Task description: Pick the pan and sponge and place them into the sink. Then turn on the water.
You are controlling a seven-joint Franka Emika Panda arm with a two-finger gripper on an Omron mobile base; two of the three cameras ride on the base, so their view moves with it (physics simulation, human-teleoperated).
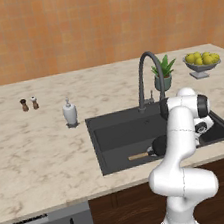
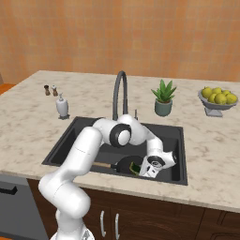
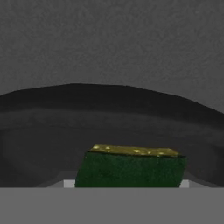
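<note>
My base views are evenly bright, without glare, with soft shadow inside the sink [image 1: 107, 135] (rendered, slightly coarse); my hand view is dim and grainy.

no readable text, labels or signs

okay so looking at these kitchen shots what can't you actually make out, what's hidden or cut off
- Pan: the arm covers most of it in the left base view; just its handle and a dark edge show.
- Sponge: bottom cut off in the hand view, so whether the tool grips it or it lies in the pan is unclear.
- Sink drain: hidden behind the arm in both base views.
- Two shakers: too small to read.
</note>
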